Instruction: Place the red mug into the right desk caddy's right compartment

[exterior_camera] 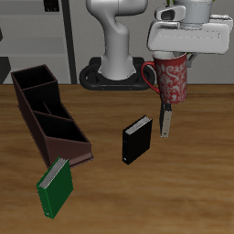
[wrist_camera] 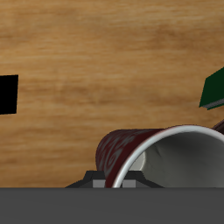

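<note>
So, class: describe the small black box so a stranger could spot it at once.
Start at the long dark brown four-compartment caddy on the wooden table. Beside it, apart from everything, the small black box stands upright. It alone is black; the green book stands near the caddy's end.

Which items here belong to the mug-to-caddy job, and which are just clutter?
Job:
- red mug, lifted off the table in the claw
- right desk caddy, at the table's side
- right compartment, the square end section farther back, nothing in it

Lying about:
- small black box, mid-table
- green book, near the front edge
- table
</note>
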